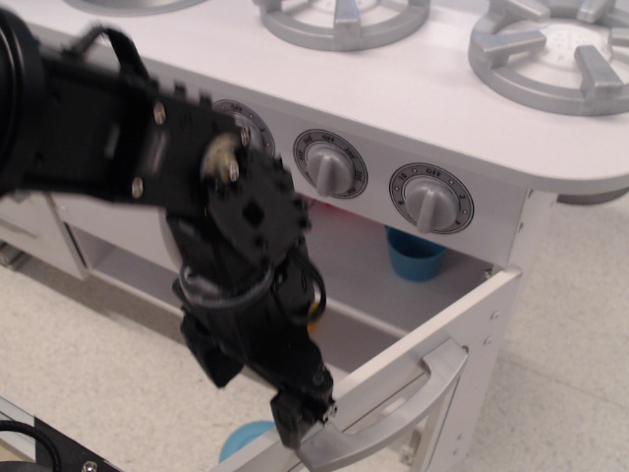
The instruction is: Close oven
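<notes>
One black gripper [295, 428], jaw state indiscernible, hangs by the oven door [472, 324], swung open below three knobs [431, 199]. One blue cup [415, 254] sits on the oven's shelf.

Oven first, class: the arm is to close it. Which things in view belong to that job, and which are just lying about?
Belong to the job:
oven
oven door, swung open
door handle
gripper, at the handle's left end

Just lying about:
blue cup on the oven shelf
stove knobs
burner grates
</notes>
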Tool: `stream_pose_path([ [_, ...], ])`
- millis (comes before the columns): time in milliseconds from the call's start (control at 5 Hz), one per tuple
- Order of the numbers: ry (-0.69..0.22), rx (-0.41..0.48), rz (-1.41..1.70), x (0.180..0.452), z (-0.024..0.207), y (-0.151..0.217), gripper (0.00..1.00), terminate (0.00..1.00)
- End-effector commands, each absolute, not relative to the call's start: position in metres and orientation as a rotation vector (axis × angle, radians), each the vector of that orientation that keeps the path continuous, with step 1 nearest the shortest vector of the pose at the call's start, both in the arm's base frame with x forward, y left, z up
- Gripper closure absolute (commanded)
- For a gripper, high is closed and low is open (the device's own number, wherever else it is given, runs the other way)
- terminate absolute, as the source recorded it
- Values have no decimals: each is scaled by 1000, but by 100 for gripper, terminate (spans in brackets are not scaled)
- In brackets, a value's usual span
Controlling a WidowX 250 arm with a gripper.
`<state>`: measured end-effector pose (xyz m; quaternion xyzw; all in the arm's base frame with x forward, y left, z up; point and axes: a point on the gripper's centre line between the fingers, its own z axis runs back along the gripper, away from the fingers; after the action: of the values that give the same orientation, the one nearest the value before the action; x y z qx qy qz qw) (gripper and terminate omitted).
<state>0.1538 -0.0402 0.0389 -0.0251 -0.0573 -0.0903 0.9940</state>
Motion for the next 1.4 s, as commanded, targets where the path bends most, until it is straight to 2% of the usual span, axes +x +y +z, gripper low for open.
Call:
stream_pose_path([
  [0,-188,19,-220,150,20,-42,0,0],
  [400,-210,89,-183,169,5,-13,0,0],
  [600,-231,99,-119,182,12,3,0,0],
  [800,-243,111,-26,197,30,25,0,0],
  [1000,-245,112,15,202,57,37,0,0],
  [1200,-211,112,7,195,58,31,0,0],
])
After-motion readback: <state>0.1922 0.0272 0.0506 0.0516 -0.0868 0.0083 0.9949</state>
